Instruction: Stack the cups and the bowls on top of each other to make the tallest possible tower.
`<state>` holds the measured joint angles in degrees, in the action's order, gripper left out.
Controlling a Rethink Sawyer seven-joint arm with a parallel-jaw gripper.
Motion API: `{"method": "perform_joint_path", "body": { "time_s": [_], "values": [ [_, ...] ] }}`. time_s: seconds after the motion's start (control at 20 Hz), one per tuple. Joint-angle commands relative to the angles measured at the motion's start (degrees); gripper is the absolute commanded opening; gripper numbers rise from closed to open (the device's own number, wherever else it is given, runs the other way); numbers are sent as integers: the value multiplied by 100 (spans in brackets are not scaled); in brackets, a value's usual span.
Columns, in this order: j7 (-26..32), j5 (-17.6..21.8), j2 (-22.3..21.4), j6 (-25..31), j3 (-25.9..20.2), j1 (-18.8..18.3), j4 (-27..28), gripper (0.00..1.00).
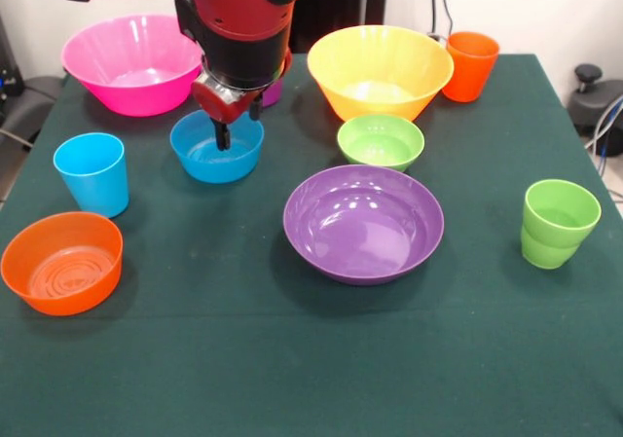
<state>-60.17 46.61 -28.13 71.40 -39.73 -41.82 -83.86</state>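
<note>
While the end effector (224, 130) hangs over the small blue bowl (216, 147), its finger spacing cannot be told; remaining cups and bowls stand unstacked across the worktop (292, 359).

Dark green cloth covers the table (292, 379), plain white wall (545, 9) behind, some cables (443, 4) hanging down it.

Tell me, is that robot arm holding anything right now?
Nothing is clearly held: the gripper hangs over the small blue bowl, and any grip on it cannot be told.
</note>
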Motion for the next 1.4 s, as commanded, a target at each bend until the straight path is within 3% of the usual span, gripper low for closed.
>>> {"method": "perform_joint_path", "body": {
  "time_s": [0.05,1.4],
  "values": [
    [1741,474,56,458,212,185,-21,100],
    [1591,468,87,508,247,213,3,100]
  ]
}}
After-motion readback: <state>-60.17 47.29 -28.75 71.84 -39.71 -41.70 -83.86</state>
